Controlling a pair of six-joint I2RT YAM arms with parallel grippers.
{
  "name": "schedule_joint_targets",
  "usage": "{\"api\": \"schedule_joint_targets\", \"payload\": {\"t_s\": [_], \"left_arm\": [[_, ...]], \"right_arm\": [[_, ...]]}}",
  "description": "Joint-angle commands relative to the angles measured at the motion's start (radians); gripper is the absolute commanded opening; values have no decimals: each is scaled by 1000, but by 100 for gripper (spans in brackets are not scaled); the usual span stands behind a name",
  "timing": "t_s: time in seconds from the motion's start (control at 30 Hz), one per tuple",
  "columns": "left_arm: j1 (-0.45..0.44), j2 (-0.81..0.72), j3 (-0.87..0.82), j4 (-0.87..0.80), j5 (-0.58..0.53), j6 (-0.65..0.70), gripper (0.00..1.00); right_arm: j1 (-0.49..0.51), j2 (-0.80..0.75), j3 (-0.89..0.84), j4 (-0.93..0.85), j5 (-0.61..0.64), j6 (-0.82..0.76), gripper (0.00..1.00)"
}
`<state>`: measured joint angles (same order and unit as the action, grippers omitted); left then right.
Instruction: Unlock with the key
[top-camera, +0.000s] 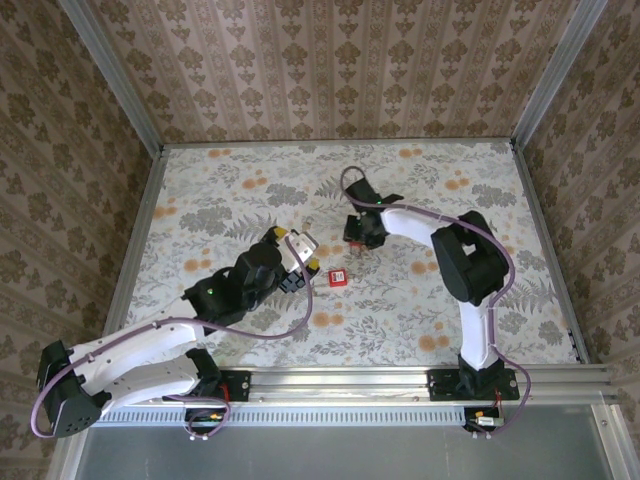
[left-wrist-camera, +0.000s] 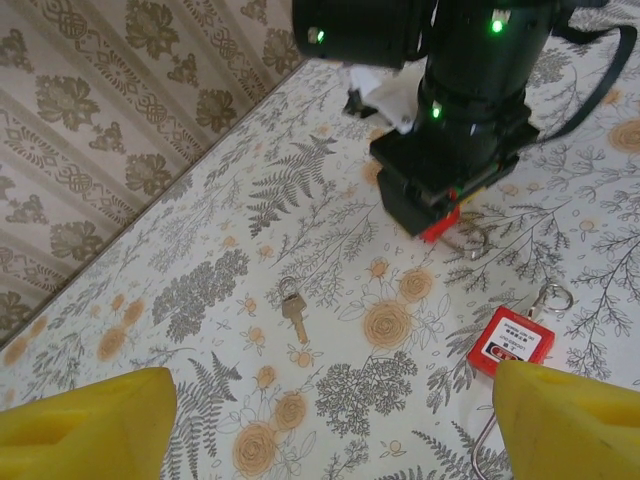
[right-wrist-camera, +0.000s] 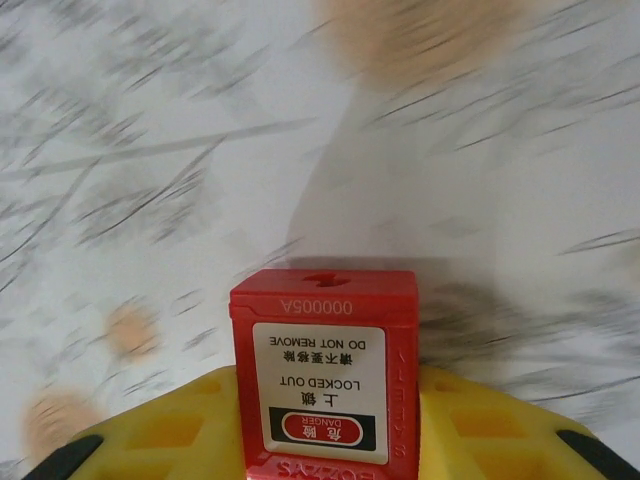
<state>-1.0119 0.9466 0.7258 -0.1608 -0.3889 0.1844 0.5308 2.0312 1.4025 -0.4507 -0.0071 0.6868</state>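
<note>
My right gripper is shut on a red padlock, whose sides sit against the yellow fingers. Its keyhole end shows at the top of the right wrist view. In the left wrist view this padlock shows under the right gripper's black body, low over the table. A small brass key on a ring lies flat on the floral cloth, ahead of my left gripper. That gripper is open and holds nothing. From above, the left gripper is left of the right gripper.
A second red padlock lies flat on the table by my left gripper's right finger; in the top view this padlock lies between the two grippers. Patterned walls enclose the table on three sides.
</note>
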Motion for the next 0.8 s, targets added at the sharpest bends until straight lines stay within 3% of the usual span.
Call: {"api": "schedule_joint_targets", "payload": {"t_s": [0.0,0.17,0.3,0.47,0.63,0.77], "left_arm": [[-10,-18,-34,60,-76,-81,82],[-8,-58,-92,92,-189,-165,82],[6,-80,-111,86,-241,-199,83],[56,-103,-106,68,-260,-248,83],[93,-143,-99,6,-268,-293,84],[152,-168,-143,31,-202,-402,85]], "right_arm": [[68,44,61,2,7,73,39],[149,47,69,24,-8,123,45],[167,25,47,124,-126,162,51],[182,45,104,121,-251,165,56],[165,-33,114,34,-91,19,55],[119,56,281,-121,-24,-114,49]]}}
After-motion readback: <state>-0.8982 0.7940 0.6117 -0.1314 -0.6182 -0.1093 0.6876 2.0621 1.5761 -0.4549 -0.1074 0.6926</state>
